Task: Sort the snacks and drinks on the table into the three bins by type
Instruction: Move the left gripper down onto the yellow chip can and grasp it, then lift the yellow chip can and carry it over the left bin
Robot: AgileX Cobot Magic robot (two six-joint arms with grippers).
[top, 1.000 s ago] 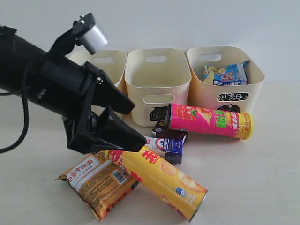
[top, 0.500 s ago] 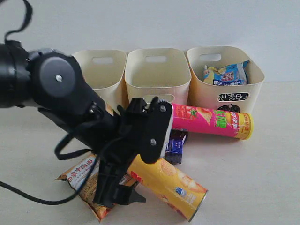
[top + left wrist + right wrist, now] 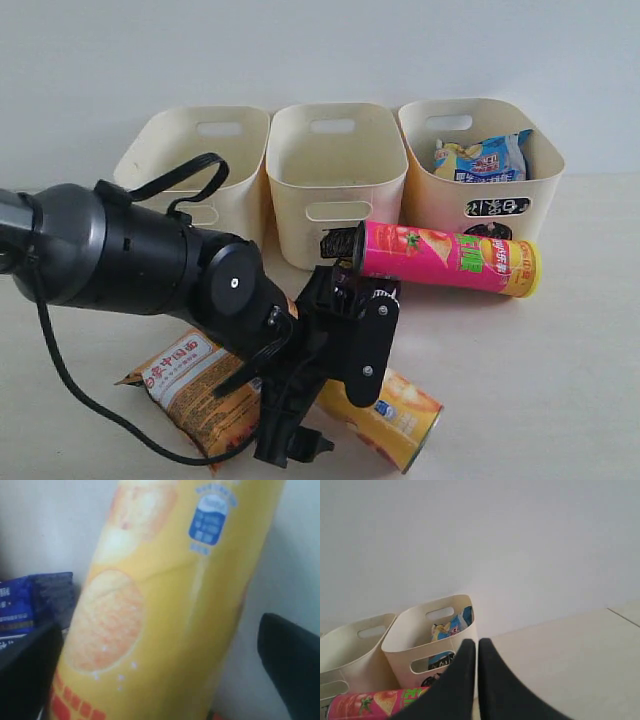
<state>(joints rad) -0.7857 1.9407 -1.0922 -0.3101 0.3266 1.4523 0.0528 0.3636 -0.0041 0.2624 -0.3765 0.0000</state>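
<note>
Within spread left claw (image 3: 160, 665) lies glossy yellow tube (image 3: 165, 580).

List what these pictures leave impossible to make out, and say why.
Left bin front mark: exterior view, behind the left arm.
Middle bin mark: exterior view, partly covered by the pink tube.
Yellow tube print: left wrist view, blurred.
Blue packet: left wrist view, cut by the edge.

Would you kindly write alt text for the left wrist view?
A yellow chip tube fills the frame between the open left claw's two black fingers; a small dark blue wrapped packet lies beside it.
</note>
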